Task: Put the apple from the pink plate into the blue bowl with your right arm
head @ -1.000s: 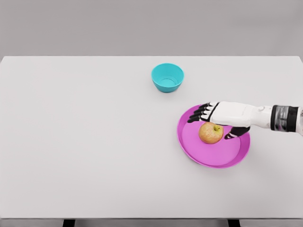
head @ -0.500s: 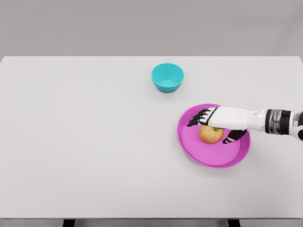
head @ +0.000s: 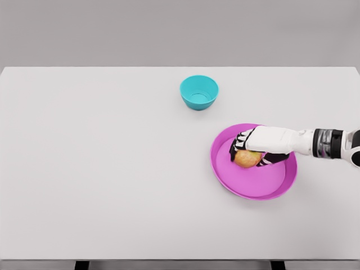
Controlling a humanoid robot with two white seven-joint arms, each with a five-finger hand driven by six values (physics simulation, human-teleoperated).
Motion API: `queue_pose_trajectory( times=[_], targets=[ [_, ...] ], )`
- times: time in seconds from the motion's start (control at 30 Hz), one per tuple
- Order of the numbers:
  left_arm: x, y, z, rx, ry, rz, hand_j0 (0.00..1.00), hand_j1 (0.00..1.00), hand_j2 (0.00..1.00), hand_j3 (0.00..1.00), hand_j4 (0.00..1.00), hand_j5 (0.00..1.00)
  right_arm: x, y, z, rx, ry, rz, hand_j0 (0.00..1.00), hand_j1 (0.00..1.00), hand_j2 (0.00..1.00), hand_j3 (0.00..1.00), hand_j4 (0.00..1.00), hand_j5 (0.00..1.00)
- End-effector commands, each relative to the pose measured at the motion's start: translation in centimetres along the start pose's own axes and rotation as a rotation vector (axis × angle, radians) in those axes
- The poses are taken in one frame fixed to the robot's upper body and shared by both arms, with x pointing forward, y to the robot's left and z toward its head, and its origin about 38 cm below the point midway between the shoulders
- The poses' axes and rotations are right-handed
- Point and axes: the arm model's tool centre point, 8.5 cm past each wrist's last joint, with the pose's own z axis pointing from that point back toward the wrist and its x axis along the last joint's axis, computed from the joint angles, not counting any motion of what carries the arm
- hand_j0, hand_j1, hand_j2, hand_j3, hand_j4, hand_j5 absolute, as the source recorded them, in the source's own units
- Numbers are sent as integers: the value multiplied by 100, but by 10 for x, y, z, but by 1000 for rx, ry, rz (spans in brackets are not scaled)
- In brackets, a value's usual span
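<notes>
We see our right hand (head: 260, 145) clasping the apple (head: 246, 159) on the pink plate (head: 254, 185), fingers curled over it, the blue bowl (head: 199, 92) well apart

You have one apple (head: 247, 159), one pink plate (head: 253, 183) and one blue bowl (head: 199, 92) on one desk (head: 101, 169). You see one hand (head: 253, 147), the right, and one arm with it. That makes three loose things in all, one of each kind.
</notes>
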Motion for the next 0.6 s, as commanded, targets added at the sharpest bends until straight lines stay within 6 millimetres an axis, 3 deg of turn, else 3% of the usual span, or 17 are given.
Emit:
queue_pose_trajectory(
  times=[0.0, 0.37, 0.57],
  targets=[
    [0, 0, 0, 0, 0, 0, 100, 100, 100, 100, 100, 100, 0, -1, 1, -4, 0, -5, 37, 37, 37, 37, 37, 37],
    [0, 0, 0, 0, 0, 0, 100, 100, 100, 100, 100, 100, -16, -37, 12, -51, 50, 41, 37, 37, 37, 37, 37, 37],
    [0, 0, 0, 0, 0, 0, 100, 100, 100, 100, 100, 100, -34, -60, -2, -91, 83, 38, 37, 37, 37, 37, 37, 37]
  ],
)
